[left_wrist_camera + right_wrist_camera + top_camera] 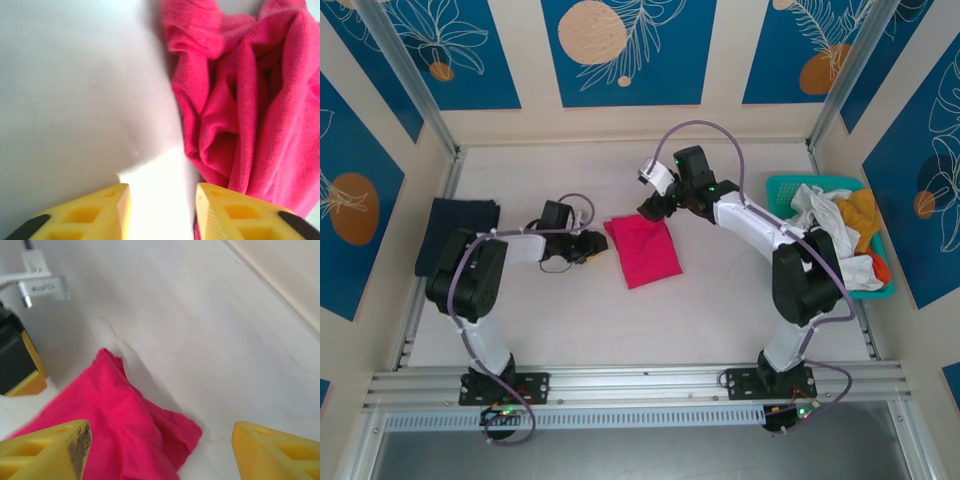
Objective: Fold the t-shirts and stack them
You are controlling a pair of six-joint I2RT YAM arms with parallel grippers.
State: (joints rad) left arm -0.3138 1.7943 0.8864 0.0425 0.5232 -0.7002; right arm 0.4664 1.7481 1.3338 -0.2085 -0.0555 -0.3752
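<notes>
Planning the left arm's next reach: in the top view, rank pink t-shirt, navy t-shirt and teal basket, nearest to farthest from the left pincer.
1. pink t-shirt, just right of the left pincer.
2. navy t-shirt, far left.
3. teal basket, far right.

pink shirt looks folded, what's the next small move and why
Probably slide the left gripper onto the left edge of the pink shirt and close. The shirt lies folded in a compact rectangle. That gripper and the right gripper both stand open beside it holding nothing. A folded navy shirt lies at the left of the table, likely the stack.
</notes>
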